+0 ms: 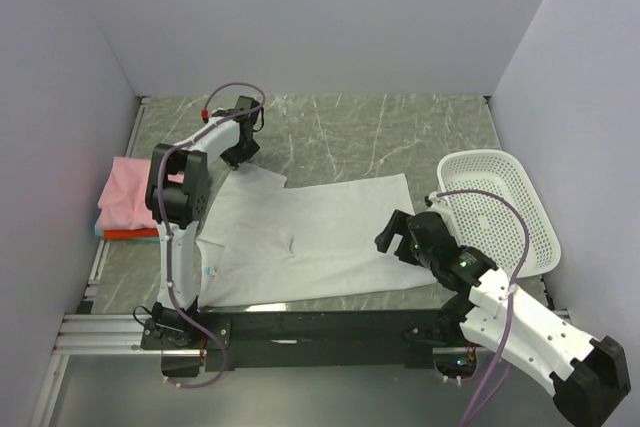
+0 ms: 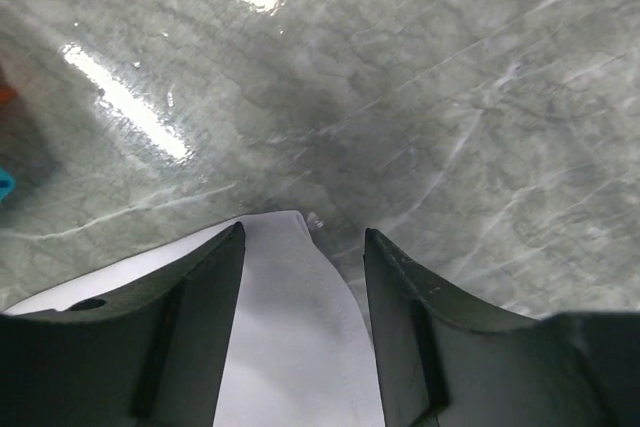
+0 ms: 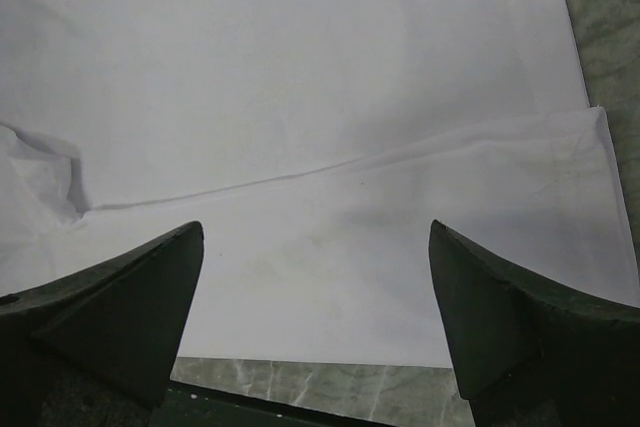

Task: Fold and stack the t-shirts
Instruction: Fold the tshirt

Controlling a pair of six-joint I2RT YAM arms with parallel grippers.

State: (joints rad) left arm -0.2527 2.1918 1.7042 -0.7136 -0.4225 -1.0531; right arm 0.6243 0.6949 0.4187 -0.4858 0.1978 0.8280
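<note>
The white t-shirt (image 1: 310, 242) lies spread out flat in the middle of the table (image 1: 400, 137), with a few light wrinkles. The left gripper (image 1: 240, 152) is at the far left corner of this shirt. In the left wrist view its fingers (image 2: 200, 327) stand apart and the tip of the white cloth lies between them, not pinched. The right gripper (image 1: 390, 239) is low over the right side of the shirt, its jaws wide open and holding nothing. At the left edge of the table a pink t-shirt (image 1: 128, 192) lies folded on a teal one (image 1: 99, 226) and an orange-red one (image 1: 130, 234). The white basket (image 1: 510, 207) stands near the right gripper
</note>
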